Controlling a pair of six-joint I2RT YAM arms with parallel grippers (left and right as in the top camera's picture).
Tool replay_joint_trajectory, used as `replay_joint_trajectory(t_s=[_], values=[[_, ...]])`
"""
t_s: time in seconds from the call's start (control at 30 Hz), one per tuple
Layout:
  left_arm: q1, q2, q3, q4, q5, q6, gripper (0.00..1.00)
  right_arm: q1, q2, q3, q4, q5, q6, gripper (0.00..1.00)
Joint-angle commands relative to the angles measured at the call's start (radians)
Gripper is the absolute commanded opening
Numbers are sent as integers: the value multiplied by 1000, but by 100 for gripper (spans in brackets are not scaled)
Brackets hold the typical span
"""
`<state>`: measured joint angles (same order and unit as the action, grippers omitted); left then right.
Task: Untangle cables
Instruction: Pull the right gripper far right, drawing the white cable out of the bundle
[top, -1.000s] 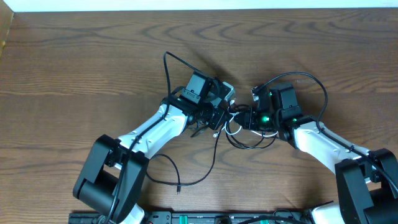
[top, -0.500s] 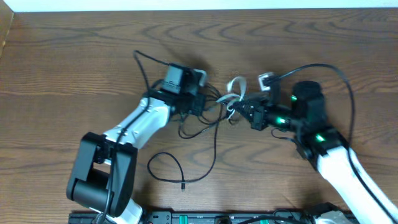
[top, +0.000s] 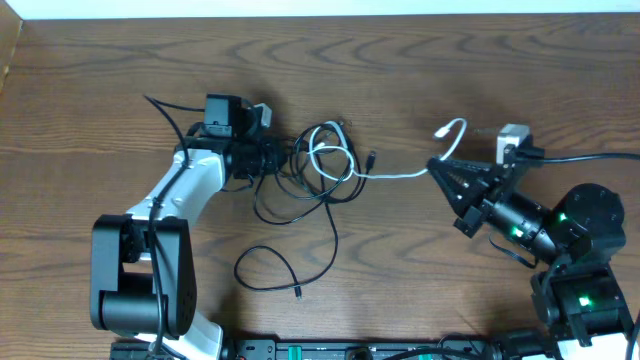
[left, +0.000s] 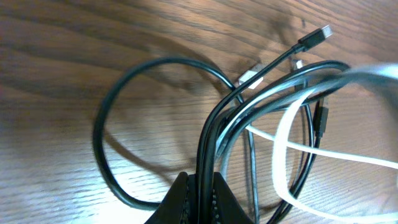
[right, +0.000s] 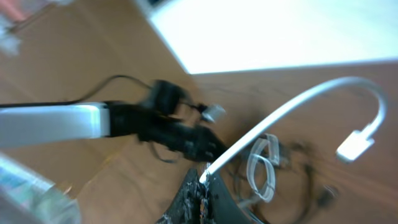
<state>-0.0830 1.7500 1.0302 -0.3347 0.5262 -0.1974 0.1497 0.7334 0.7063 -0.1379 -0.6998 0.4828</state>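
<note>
Brown wood-grain table (top: 420, 80), tangle of black cables (top: 298, 172) lying on it, white cable (top: 390, 174) looped among them

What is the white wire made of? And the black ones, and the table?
The white cable looks like smooth, rubbery plastic: it bends in soft curves and shines a little. The black cables seem to have the same kind of plastic coating, slightly glossy, with a pale sheen along them. The table looks like wood or a wood-look top: brown, with wavy grain lines and a dull finish.
</note>
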Motion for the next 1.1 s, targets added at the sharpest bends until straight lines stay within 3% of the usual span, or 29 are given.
replay_joint_trajectory(t_s=[0.0,0.17,0.57,0.77,0.97,1.0,1.07], values=[[29,5,4,-10,21,-26,7,-64,-14,0,-121,189,-13,1],[97,5,4,-16,74,-30,7,-156,-13,0,-316,376,-13,1],[190,5,-1,-27,118,-30,7,-385,-6,0,-575,707,41,1],[168,6,-1,-21,117,-29,8,-435,145,0,-628,714,5,1],[164,6,-1,-20,117,-29,7,-434,366,0,-583,537,-59,1],[164,6,-1,-20,117,-27,8,-433,406,0,-579,517,-77,5],[162,6,-1,-20,118,-10,8,-428,470,2,-575,486,-126,29]])
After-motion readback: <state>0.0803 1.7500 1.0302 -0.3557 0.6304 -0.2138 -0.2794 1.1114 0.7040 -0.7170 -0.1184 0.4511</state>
